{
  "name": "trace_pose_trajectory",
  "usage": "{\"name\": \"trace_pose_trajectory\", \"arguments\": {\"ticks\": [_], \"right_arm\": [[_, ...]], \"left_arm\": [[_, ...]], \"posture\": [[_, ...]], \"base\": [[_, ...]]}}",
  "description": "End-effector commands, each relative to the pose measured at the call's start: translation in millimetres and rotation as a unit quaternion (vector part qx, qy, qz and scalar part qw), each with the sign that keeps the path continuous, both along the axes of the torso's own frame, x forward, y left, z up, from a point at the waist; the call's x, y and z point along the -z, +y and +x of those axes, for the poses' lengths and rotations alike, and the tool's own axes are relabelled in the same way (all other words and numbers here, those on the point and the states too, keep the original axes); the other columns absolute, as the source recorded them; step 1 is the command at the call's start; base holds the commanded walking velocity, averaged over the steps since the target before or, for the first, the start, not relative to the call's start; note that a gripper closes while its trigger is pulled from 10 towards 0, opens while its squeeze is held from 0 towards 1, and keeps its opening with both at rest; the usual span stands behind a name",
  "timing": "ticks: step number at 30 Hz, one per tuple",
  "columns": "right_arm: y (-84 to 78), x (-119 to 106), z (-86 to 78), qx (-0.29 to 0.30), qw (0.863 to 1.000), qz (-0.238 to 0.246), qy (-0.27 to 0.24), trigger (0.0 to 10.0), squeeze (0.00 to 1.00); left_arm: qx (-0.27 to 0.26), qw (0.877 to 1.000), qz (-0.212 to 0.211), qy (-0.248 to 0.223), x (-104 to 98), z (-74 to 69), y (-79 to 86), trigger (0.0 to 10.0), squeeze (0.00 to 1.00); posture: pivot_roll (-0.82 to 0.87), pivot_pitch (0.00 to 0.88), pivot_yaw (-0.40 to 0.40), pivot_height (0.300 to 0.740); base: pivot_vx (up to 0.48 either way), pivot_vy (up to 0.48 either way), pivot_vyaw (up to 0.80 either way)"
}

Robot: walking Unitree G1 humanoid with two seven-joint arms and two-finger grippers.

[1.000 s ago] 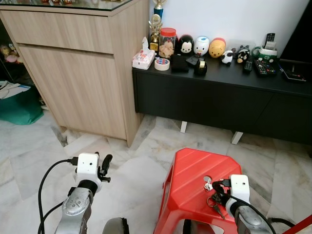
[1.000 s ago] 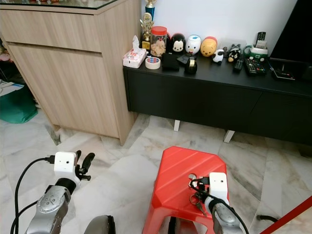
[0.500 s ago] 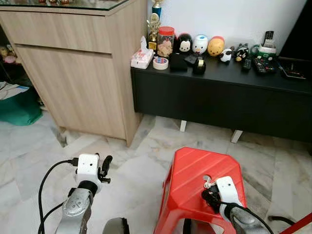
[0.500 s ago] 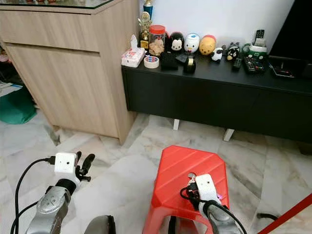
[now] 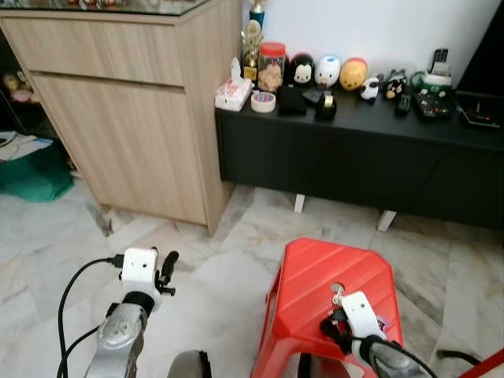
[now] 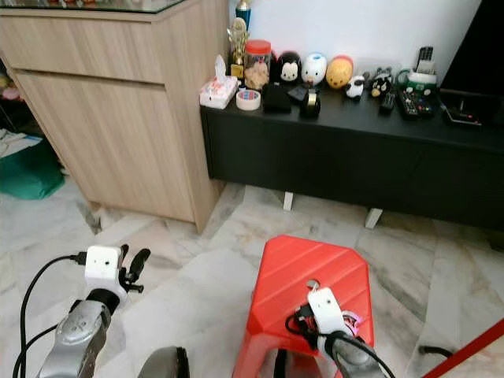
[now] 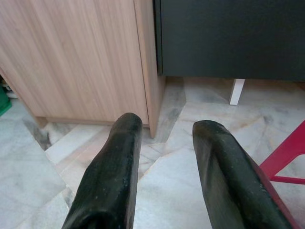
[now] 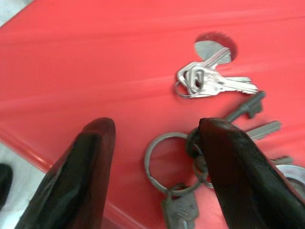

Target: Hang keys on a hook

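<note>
A bunch of silver keys [image 8: 209, 82] and a large key ring [image 8: 167, 160] with more keys lie on top of a red plastic stool [image 5: 311, 272]. My right gripper [image 8: 157, 128] hovers low over them, open. One finger is beside the ring and the other finger [image 8: 228, 152] covers part of the ring's keys. In the left eye view the right gripper [image 5: 332, 329] sits at the stool's near edge, with a small key [image 5: 339, 298] showing just beyond it. My left gripper [image 5: 167, 266] is held open above the marble floor, left of the stool, with nothing between its fingers [image 7: 119, 157].
A tall wooden cabinet [image 5: 134, 118] stands at the left. A low black console [image 5: 354, 157] against the white wall carries toys, a jar, tape and remotes. A green bag [image 5: 31, 169] sits at the far left. Marble floor [image 5: 213, 268] lies between cabinet and stool.
My right gripper has shifted left and nearer to me across the stool, and now covers the keys that showed beside it. The left arm has stayed put.
</note>
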State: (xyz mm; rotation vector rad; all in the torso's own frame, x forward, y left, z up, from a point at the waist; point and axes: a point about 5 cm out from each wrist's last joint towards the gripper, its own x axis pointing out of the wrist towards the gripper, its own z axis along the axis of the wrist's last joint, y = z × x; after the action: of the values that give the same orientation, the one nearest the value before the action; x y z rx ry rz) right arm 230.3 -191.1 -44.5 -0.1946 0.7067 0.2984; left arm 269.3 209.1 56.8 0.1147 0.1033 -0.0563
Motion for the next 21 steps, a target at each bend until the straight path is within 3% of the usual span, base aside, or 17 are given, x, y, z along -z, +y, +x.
{"name": "trace_pose_trajectory", "arguments": {"ticks": [1,7,11,13,17,21], "right_arm": [[-1.5,-6,2.8,0.002,1.0,0.006,-0.021,10.0,0.0],[-0.6,-17,-4.5,0.01,0.997,0.031,-0.066,10.0,0.0],[-2.5,-18,-11.0,0.012,0.997,0.03,-0.065,10.0,0.0],[-5.7,-17,-16.5,0.013,0.998,0.019,-0.053,10.0,0.0],[-13.7,-10,-28.2,-0.011,0.998,-0.052,-0.013,10.0,0.0],[-13.0,-9,-26.5,-0.009,0.998,-0.055,-0.009,10.0,0.0]], "left_arm": [[0.005,1.0,0.013,0.001,0,-1.1,1.5,10.0,0.0],[0.002,1.0,0.014,0.004,2,-2.3,3.7,10.0,0.0],[0.005,1.0,0.015,0.008,4,-2.8,2.3,10.0,0.0],[0.006,1.0,0.015,0.009,4,-2.6,1.8,10.0,0.0],[0.006,1.0,0.015,0.013,7,-2.2,1.8,10.0,0.0],[0.007,1.0,0.016,0.018,9,-3.0,1.0,10.0,0.0]], "posture": [[0.07,0.0,-0.024,0.602],[0.06,0.0,-0.02,0.602],[0.06,0.0,-0.02,0.602],[0.06,0.0,-0.02,0.602],[0.05,0.0,-0.019,0.602],[0.05,0.0,-0.017,0.602]], "base": [[0.0,0.0,0.0],[0.0,0.0,0.0],[0.0,0.0,0.0],[0.0,0.0,0.0],[0.0,0.0,0.0],[0.0,0.0,0.0]]}}
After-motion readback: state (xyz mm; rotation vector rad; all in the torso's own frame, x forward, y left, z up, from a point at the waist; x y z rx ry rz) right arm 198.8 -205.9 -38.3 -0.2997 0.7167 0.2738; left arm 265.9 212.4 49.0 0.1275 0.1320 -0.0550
